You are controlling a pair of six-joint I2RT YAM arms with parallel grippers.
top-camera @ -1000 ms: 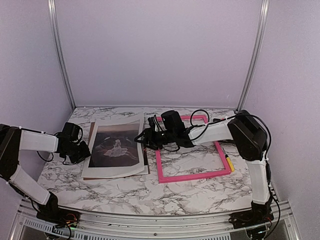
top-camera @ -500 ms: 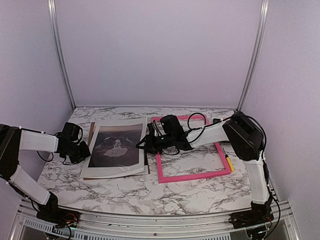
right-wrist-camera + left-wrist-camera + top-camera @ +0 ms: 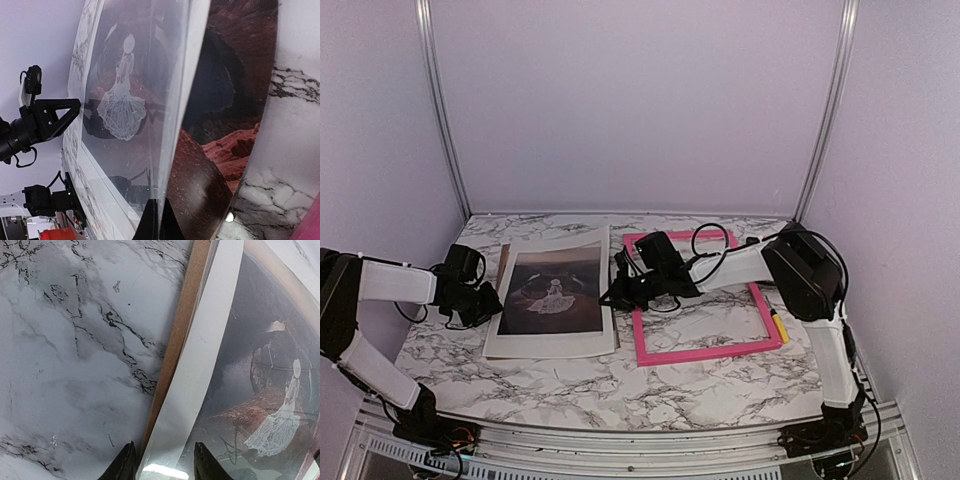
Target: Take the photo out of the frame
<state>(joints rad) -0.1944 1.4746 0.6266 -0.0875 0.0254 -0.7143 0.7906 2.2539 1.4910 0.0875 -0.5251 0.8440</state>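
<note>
The photo (image 3: 555,290), a dark brownish-red scene with a small white figure, lies in a flat stack left of centre, under a white mat (image 3: 210,340) and a clear sheet (image 3: 135,100). The empty pink frame (image 3: 705,352) lies to the right. My right gripper (image 3: 613,297) is at the stack's right edge. In the right wrist view it (image 3: 157,220) is shut on the clear sheet's thin edge, with bare photo (image 3: 230,90) showing beyond. My left gripper (image 3: 492,300) rests at the stack's left edge, its fingers (image 3: 165,465) open astride the mat's border.
A brown backing board (image 3: 182,330) sticks out under the stack's left side. A yellow marker (image 3: 778,326) lies against the frame's right bar. Purple walls with metal posts close in the marble table (image 3: 570,390) at the back and sides.
My right gripper has gone from open to shut on the clear sheet's right edge and shifted slightly down and left. The stack's right side now lies flatter. The left arm stayed put.
</note>
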